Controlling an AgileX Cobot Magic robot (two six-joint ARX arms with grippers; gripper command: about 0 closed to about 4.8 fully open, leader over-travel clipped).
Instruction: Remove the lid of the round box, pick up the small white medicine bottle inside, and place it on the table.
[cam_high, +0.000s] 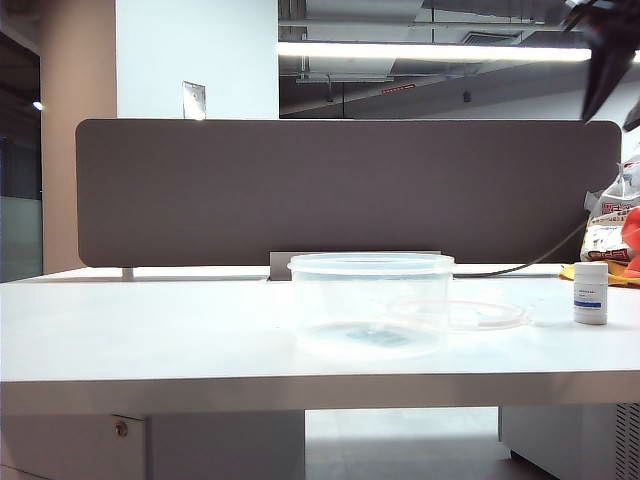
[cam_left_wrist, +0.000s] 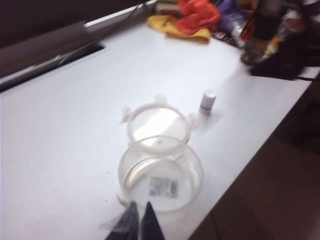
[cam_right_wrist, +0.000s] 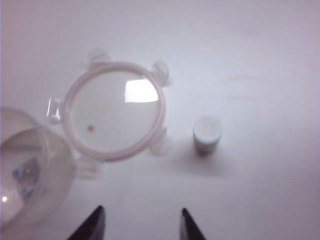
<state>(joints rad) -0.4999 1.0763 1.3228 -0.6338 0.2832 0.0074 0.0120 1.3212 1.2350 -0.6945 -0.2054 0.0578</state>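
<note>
On white table | clear round box, flat lid, white bottle | left hand closed, empty | right hand parted, empty

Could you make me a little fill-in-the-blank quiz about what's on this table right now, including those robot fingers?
1. The lid lies flat on the ____, beside the round box.
2. The small white medicine bottle stands ____ on the table, outside the box.
3. The left gripper hangs above the box with its fingers ____.
4. The right gripper holds ____ between its spread fingers.

Missing words: table; upright; shut; nothing
</note>
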